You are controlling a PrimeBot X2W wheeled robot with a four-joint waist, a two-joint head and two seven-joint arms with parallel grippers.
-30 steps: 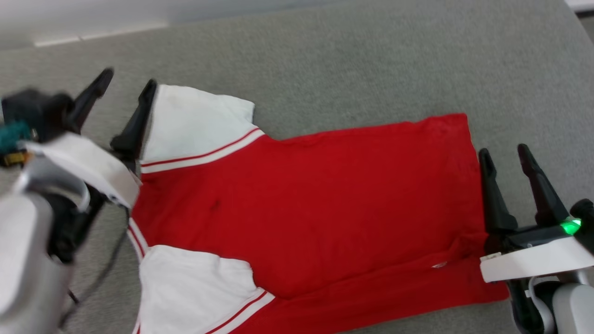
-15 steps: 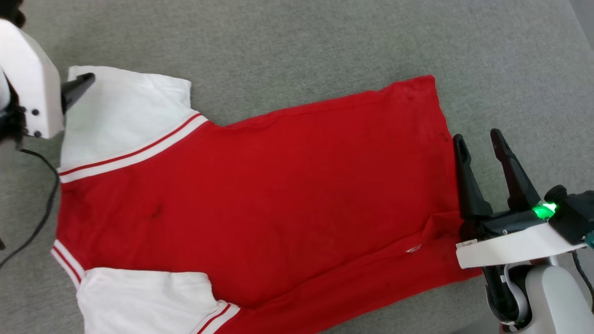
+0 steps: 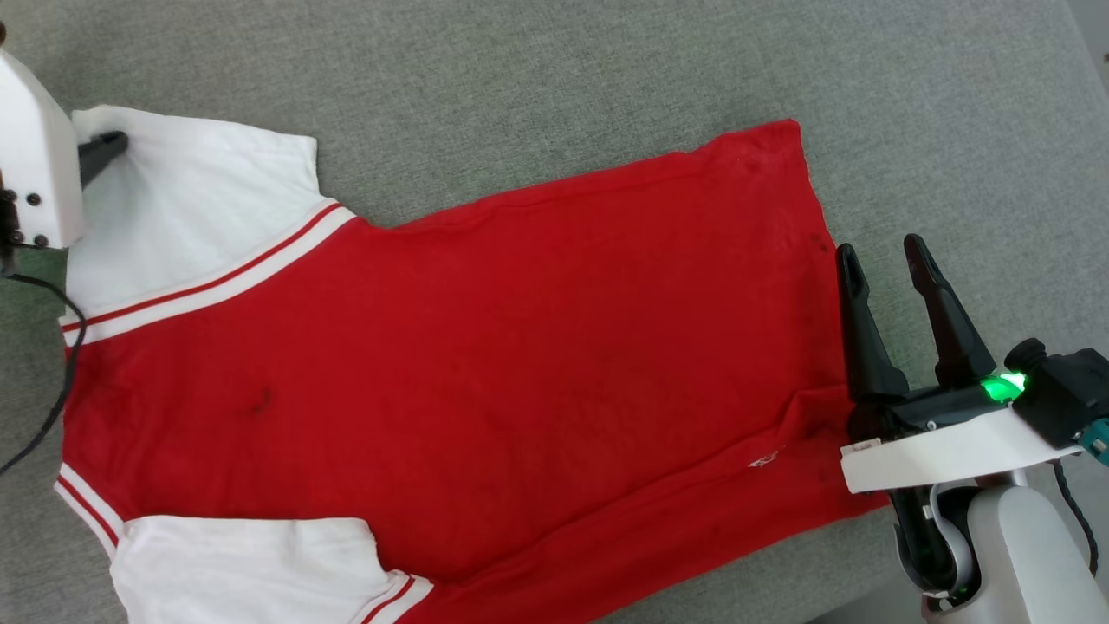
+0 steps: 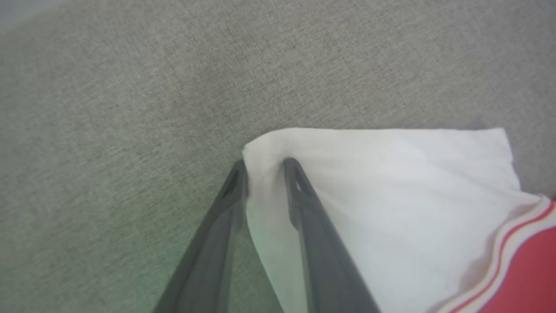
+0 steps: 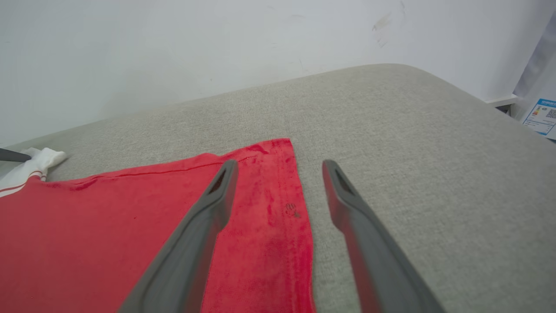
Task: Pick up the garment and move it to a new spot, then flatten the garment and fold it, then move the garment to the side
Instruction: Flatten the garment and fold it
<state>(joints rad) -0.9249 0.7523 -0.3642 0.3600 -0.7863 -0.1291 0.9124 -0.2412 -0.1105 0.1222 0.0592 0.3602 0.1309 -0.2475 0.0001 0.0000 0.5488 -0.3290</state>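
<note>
The garment lies spread flat on the grey cushion, red body with white sleeves, collar end to the left and hem to the right. My left gripper has its jaws narrowed on the far corner of the upper white sleeve, with cloth bunched between the tips. In the head view one of its dark fingers pokes out from under the white wrist housing onto that sleeve. My right gripper stands open at the hem; in its wrist view one finger is over the red cloth and the other over bare cushion.
The grey fabric cushion extends beyond the garment to the far side and right. A white wall rises behind it. A black cable hangs at the left edge. A printed label sits past the cushion's right end.
The head camera has tilted down and shifted. My left gripper has come down onto the upper sleeve's corner and its jaws have narrowed on the cloth. The right gripper stays open by the hem.
</note>
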